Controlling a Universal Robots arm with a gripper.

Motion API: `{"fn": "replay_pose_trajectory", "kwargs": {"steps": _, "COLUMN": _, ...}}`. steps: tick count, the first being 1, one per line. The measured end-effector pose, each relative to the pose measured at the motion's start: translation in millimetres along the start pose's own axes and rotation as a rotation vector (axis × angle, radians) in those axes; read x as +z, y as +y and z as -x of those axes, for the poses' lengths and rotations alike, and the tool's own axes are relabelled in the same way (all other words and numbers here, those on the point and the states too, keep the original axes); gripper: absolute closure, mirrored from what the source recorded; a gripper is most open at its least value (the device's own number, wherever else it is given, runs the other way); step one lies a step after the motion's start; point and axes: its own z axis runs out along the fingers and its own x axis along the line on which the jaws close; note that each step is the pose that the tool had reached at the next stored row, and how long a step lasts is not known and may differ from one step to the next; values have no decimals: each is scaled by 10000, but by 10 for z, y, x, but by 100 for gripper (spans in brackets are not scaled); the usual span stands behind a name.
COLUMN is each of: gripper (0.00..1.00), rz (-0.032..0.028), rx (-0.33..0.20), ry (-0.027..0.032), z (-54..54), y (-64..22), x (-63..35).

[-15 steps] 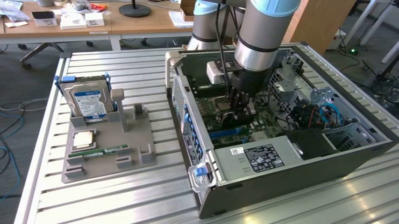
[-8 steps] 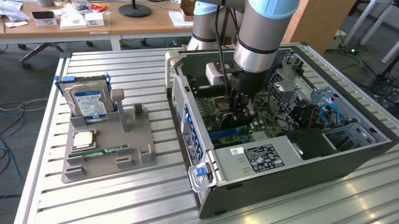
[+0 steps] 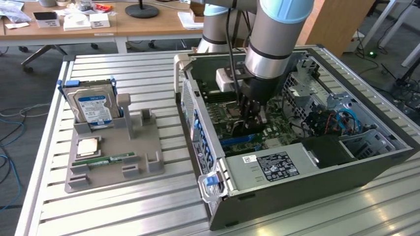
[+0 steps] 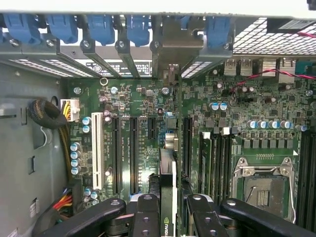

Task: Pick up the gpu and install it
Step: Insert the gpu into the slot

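Down inside the open computer case, the pincer holds the gpu upright on its edge, touching the green board.

1. This is a robotics lab or test workshop: an industrial robot arm stands over a workbench of slatted aluminium profiles.
2. An opened computer case lies on it, motherboard bared, beside a grey fixture holding a hard drive.
3. Behind stand wooden desks with small boxes; loose cables trail over the floor.
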Motion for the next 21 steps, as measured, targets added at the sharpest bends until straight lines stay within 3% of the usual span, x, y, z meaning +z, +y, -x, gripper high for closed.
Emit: {"fn": "replay_pose_trajectory", "kwargs": {"steps": 21, "gripper": 74, "rz": 2, "rx": 0, "ry": 4, "z": -4, "y": 7, "x": 112}}
